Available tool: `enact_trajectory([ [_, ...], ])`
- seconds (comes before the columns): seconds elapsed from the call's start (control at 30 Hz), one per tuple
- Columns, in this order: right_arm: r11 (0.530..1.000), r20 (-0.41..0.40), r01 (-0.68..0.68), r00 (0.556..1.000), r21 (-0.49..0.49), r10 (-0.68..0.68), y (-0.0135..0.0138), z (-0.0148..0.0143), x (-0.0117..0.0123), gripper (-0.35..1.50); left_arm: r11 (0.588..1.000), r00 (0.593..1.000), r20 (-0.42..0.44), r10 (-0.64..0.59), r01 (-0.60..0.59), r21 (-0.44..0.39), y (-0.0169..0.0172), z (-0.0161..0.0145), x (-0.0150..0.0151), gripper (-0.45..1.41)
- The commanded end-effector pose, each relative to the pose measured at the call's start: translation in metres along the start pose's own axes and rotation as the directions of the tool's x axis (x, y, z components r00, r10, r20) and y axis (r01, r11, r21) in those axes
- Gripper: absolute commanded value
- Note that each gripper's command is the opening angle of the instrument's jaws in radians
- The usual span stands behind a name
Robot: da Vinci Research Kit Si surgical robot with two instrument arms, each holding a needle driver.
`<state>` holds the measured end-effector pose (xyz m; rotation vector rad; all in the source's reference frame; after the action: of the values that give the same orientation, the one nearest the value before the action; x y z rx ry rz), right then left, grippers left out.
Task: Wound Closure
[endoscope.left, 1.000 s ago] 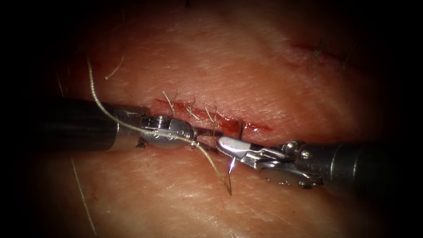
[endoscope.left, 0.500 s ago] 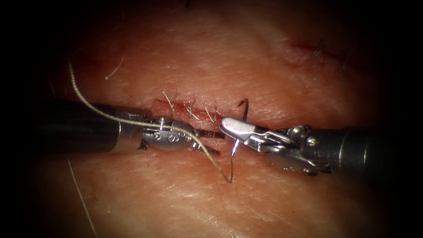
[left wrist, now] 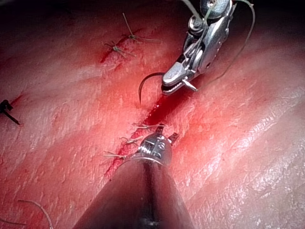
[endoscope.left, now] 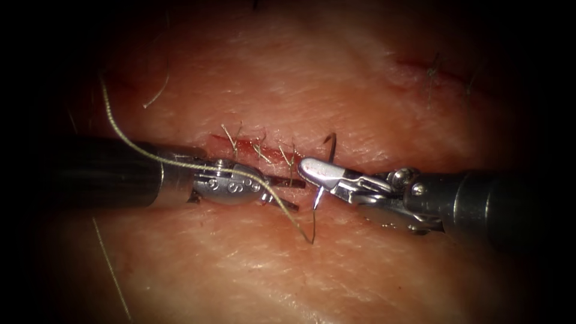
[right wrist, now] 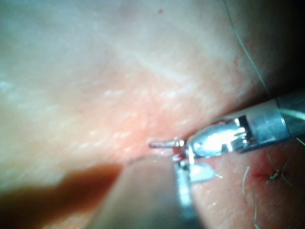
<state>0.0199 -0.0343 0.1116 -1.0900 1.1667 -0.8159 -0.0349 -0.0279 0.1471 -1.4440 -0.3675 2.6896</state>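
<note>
Leftmost, the thread drapes across the left tool, whose jaws stand parted over the cut and hold nothing, perhaps waiting beside the finished stitches. Further right, the right tool is clamped on the needle near mid-curve; both ends of the needle seem free of the tissue, its trailing end joining the thread below. Red fluid pools in the cut; there are no containers.
</note>
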Motion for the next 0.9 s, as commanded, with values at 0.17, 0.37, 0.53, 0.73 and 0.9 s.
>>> enact_trajectory([
  [0.17, 1.0, -0.001, -0.014, 1.0, 0.002, 0.014, -0.0014, 0.0006, 0.0003, -0.35, 1.0, 1.0, -0.002, -0.001, 0.001, -0.003, 0.0001, 0.0008, -0.0002, 0.32],
  [0.37, 1.0, 0.001, -0.029, 1.0, 0.002, 0.029, -0.0017, 0.0007, 0.0006, -0.35, 1.0, 1.0, -0.002, -0.001, 0.001, -0.003, 0.0001, 0.0007, -0.0002, 0.32],
  [0.53, 0.999, -0.002, -0.034, 0.999, 0.005, 0.034, -0.001, 0.0007, 0.0007, -0.35, 1.0, 1.0, -0.002, -0.001, 0.001, -0.003, 0.0001, 0.0007, -0.0002, 0.32],
  [0.73, 0.999, -0.001, -0.034, 0.999, 0.001, 0.034, -0.0007, 0.001, 0.0012, -0.35, 1.0, 1.0, -0.002, -0.001, 0.001, -0.004, 0.0001, 0.0007, -0.0002, 0.32],
  [0.9, 1.0, 0.001, -0.029, 1.0, 0.008, 0.029, -0.0016, 0.0011, 0.0007, -0.35, 1.0, 1.0, -0.002, -0.001, 0.001, -0.004, 0.0001, 0.0006, -0.0002, 0.32],
])
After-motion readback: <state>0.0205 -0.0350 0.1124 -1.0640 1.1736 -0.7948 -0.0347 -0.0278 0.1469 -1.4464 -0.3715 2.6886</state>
